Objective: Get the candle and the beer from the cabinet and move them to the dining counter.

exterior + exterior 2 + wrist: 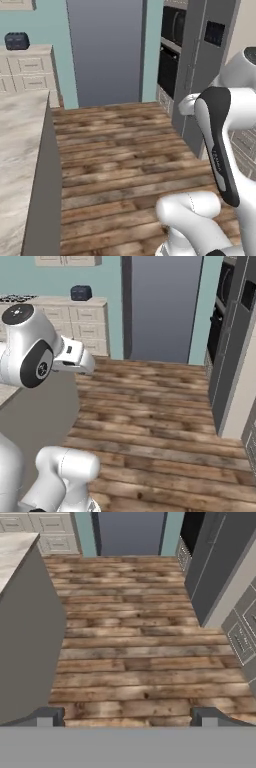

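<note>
Jaws are standing wide apart, with nothing between them. In the hand view the gripper point(127, 717) is hanging over the wooden floor point(140, 637), and its two dark fingertips point(49, 716) are sitting far from each other at the bottom of that view.

The dining counter point(17, 150) is the big thing to go by. Its marbled stone top is showing at the left of the left base view, with its plain grey side point(45, 200) dropping to the floor. In the hand view the same counter point(15, 552) is sitting at the left, with its grey wall below the stone edge. The bare part of the top that can be seen is holding nothing.

The white arm point(220, 150) is standing to the right of the counter, out over the planks. In the right base view the arm point(35, 351) is right next to the counter's grey side.

Past the far end of the counter, cream drawers point(27, 70) are standing against a blue-green wall point(62, 50). A small dark toaster point(16, 41) is sitting on top of them. To the right of the drawers, a tall grey doorway point(105, 50) is opening in the wall. Farther right, across the floor from the counter, a dark oven tower point(172, 50) and tall grey panels point(200, 75) are standing.
</note>
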